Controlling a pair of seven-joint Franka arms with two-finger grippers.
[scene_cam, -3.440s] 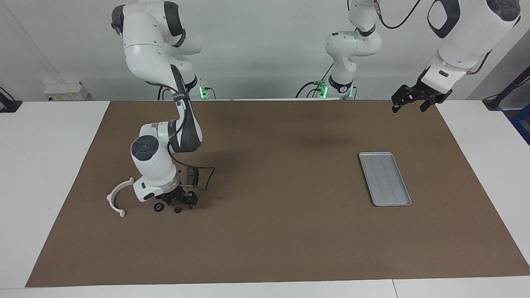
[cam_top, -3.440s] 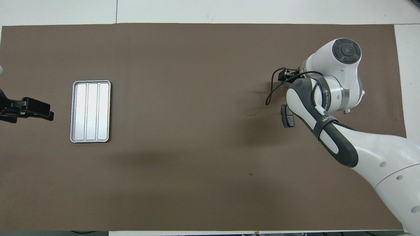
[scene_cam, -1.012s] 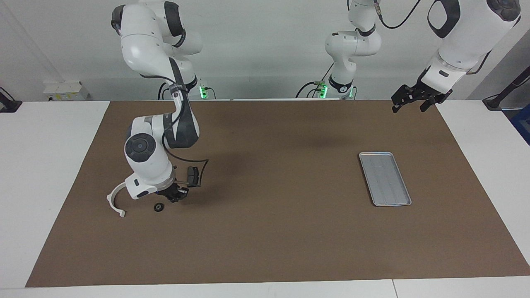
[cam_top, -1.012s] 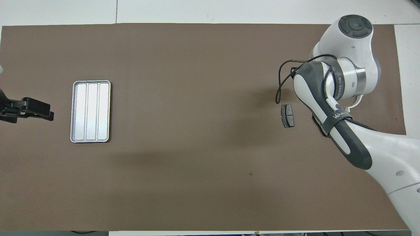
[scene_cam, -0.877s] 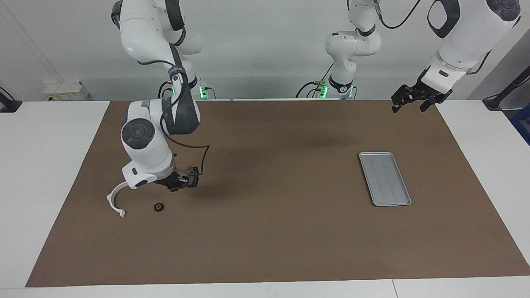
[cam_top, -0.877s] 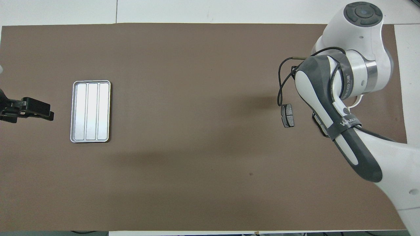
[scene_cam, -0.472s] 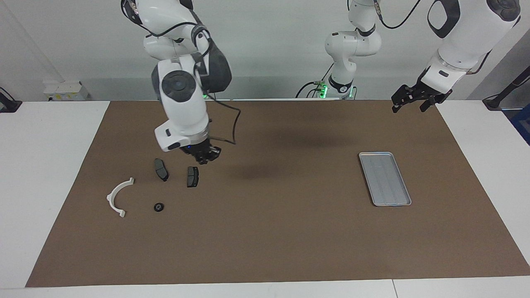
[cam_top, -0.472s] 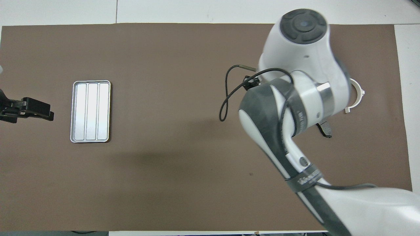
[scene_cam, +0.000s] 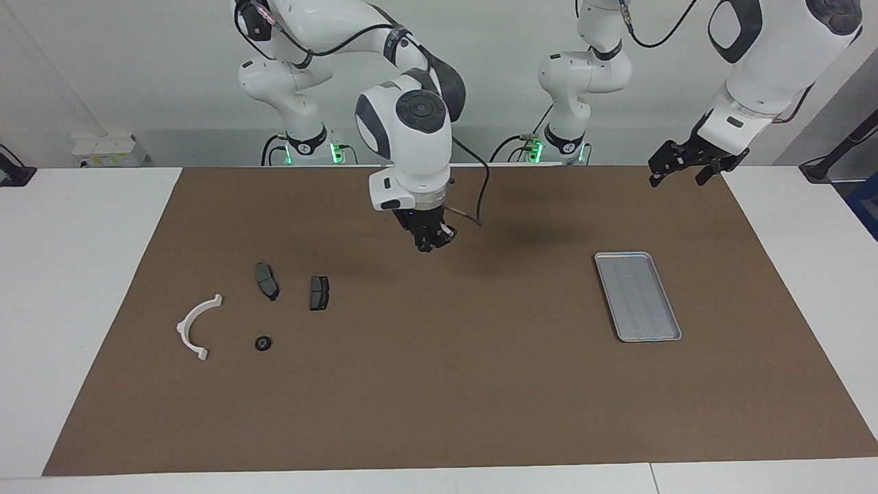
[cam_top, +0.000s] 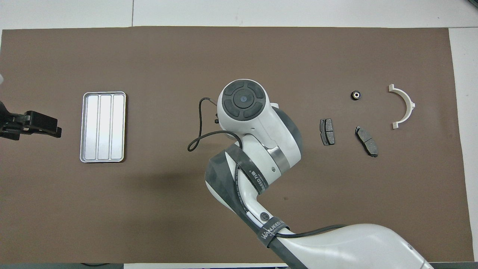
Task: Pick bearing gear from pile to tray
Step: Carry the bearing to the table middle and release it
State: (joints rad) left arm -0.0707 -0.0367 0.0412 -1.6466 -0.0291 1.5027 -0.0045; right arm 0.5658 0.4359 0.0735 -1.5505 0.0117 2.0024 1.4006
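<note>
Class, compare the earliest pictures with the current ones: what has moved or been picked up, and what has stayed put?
The right gripper has risen from the pile, shut, and swung over the mat's middle toward the tray. One of two small black round pieces is gone from the mat, presumably in its grip; one bearing gear remains. Unmoved: both brake pads, the white arc, the tray, and the waiting, open left gripper.

I'm seeing the tray (scene_cam: 638, 296) showing silver metal with a ribbed, softly shining floor. The half-ring arc (scene_cam: 195, 326) is looking like smooth white plastic. Both brake pads (scene_cam: 267, 280) are reading dark grey, matt. The brown table mat (scene_cam: 439, 398) is looking dull, paper-like.
</note>
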